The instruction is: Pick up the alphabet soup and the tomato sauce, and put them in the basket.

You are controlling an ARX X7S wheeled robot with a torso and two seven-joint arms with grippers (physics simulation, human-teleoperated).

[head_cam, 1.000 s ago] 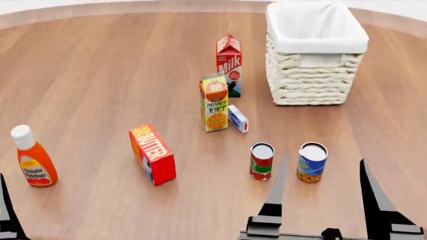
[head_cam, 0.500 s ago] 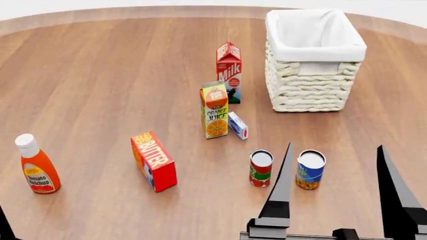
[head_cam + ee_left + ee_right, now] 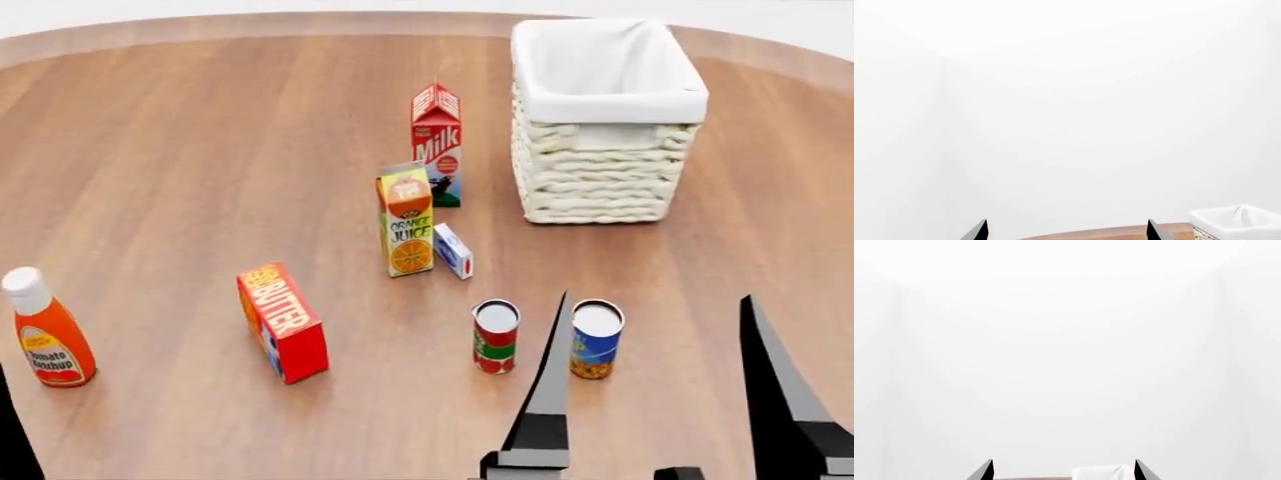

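Note:
The alphabet soup [image 3: 595, 340], a blue can, stands upright on the wooden table [image 3: 200, 150], with the tomato sauce [image 3: 495, 337], a red-and-green can, just to its left. The basket [image 3: 607, 180] stands farther back; its white lining shows in the left wrist view [image 3: 1237, 222] and the right wrist view [image 3: 1101, 472]. My right gripper [image 3: 657, 296] is open and empty, its left finger [image 3: 547, 390] just in front of the cans. My left gripper [image 3: 1066, 225] is open and empty, aimed at the white wall; only a dark sliver [image 3: 8, 430] shows in the head view.
A milk carton [image 3: 437, 145], an orange juice carton [image 3: 406, 220] and a small blue-white box [image 3: 454, 250] stand left of the basket. A red butter box [image 3: 283, 322] and an orange ketchup bottle [image 3: 43, 340] stand farther left.
The head view has shifted, so all objects sit lower and more to the left in the frame. My right gripper's fingers reach higher in the view, closer to the two cans.

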